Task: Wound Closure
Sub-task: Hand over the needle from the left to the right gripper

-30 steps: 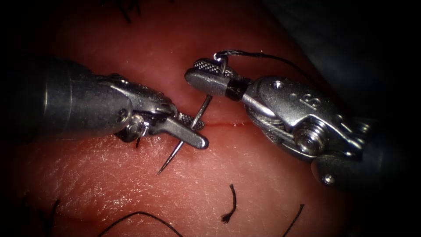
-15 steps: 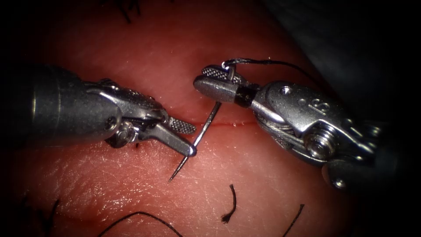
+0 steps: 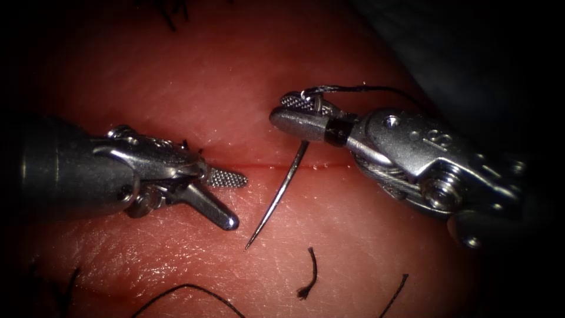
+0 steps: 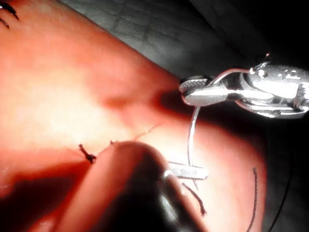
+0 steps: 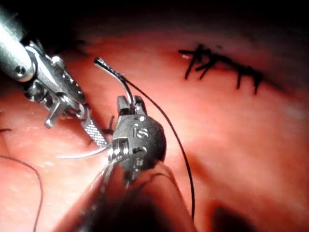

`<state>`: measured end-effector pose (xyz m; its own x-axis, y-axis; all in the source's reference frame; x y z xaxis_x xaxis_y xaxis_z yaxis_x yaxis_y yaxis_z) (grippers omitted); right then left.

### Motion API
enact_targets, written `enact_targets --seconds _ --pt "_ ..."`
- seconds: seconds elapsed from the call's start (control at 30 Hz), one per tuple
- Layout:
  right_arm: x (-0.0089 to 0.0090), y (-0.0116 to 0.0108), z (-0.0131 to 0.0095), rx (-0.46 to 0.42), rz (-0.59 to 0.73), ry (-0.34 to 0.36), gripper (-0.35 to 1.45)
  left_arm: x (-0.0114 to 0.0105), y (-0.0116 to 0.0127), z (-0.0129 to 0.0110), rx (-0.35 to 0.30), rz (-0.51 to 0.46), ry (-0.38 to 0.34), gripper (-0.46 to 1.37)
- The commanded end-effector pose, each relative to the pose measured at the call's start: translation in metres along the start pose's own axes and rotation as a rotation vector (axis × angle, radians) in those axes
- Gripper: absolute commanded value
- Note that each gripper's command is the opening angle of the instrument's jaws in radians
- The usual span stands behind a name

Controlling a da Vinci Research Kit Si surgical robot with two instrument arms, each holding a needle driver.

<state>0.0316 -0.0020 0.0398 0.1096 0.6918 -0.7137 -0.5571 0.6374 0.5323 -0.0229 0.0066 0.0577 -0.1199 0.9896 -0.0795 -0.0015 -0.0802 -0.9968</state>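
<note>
Pink tissue point(image 3: 194, 76) fills your field, with the cut point(image 3: 329, 166) running as a thin red line across the middle of the endoscope view. Your right tool point(image 3: 306, 113) comes in from the right and sits just above that line; its fingers are pressed together on the needle point(image 3: 281, 191) close to the thread end of the curve. From that grip the needle's body sweeps down and to the left across the cut, and its sharp tip hangs free over the tissue below the line, not in the tissue. Dark thread point(image 3: 365, 88) leaves the needle's tail above the right tool's fingers and trails off to the right.

Your left tool point(image 3: 232, 199) lies on the left, its fingers spread apart and holding nothing: one toothed finger points along the cut, the other angles down toward the needle's shaft, near it but apart. A second earlier those fingers were around the needle's mid-shaft; now they have let go and drawn back to the left, while the right tool has carried the needle slightly rightward.

Cut ends of thread point(image 3: 309, 274) lie loose on the tissue below the needle tip. From the right wrist camera you can see a row of finished stitches point(image 5: 222, 67) farther along the tissue
</note>
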Motion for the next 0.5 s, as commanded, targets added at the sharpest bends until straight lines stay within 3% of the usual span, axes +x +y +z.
enact_targets --seconds 0.03,0.5 --pt "0.0001 0.0001 0.0 -0.005 0.0 -0.001 -0.35 -0.0001 0.0 0.0 0.007 0.0 -0.002 1.3" --pt "0.0 -0.0002 0.0 -0.003 0.0 -0.005 -0.35 -0.0006 -0.0002 0.0 0.01 0.01 -0.001 1.26"
